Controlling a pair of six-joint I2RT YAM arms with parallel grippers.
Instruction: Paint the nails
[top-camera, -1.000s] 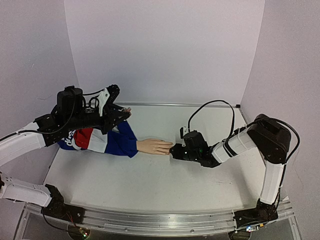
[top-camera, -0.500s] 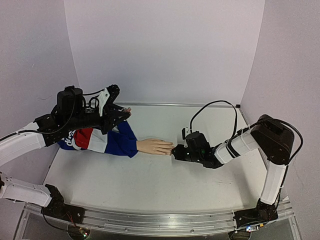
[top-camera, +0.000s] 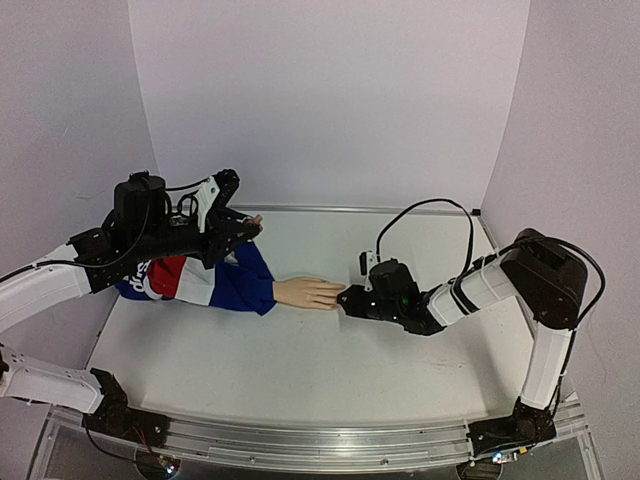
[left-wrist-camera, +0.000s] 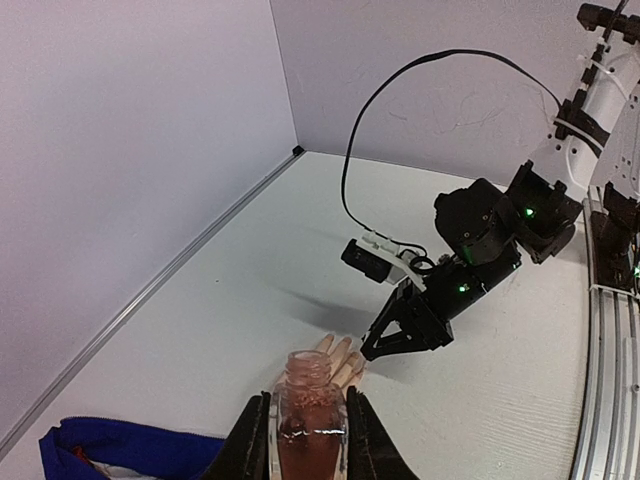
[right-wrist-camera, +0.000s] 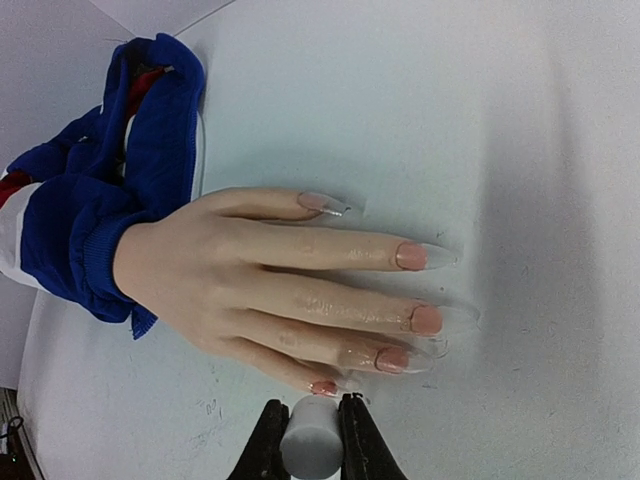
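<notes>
Jaws of our left gripper (left-wrist-camera: 307, 445) pinch an open bottle (left-wrist-camera: 308, 395) near the sleeve (right-wrist-camera: 90, 200); those of our right gripper (right-wrist-camera: 310, 440) clamp a white cap (right-wrist-camera: 312, 452) just beside the little finger. We see the nails (right-wrist-camera: 411, 256) on a pale hand (right-wrist-camera: 250, 285) lying flat on the table (top-camera: 300, 370).

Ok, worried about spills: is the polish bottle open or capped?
Open. The bottle between the left fingers shows a bare neck; the white cap sits between the right fingers.
</notes>
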